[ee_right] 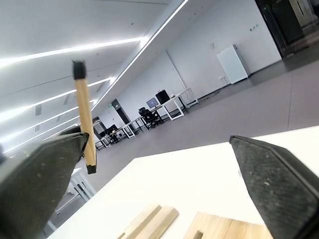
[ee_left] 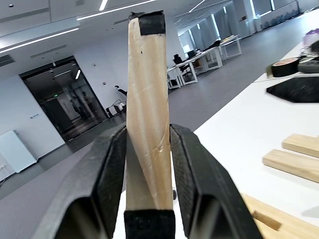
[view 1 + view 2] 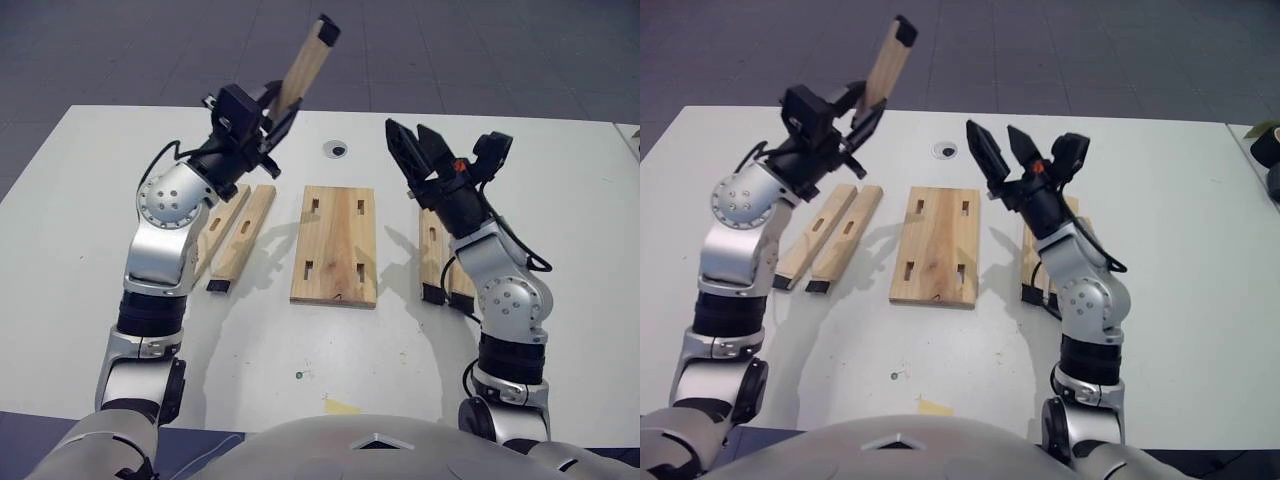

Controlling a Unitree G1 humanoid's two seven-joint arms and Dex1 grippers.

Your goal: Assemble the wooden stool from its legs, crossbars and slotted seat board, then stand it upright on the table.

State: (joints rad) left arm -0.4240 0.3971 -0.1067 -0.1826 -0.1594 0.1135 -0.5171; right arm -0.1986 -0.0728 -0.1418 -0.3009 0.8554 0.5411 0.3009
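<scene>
Seat board flat on the table, one leg aloft.
Two slotted bars lie just left of the seat board, and more wooden pieces just right of it. My left claw clamps the black-capped leg's lower end, above the board's far-left corner. My right claw gapes wide and empty over its far-right corner. The leg looks light, stiff and smooth, so I'd pinch its flat faces.

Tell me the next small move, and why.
Probably carry the raised leg over to the right claw, for it to take. The left claw is shut on the leg, holding it tilted up above the table; the board lies flat with all four slots empty; the right claw is open and holds nothing.
</scene>
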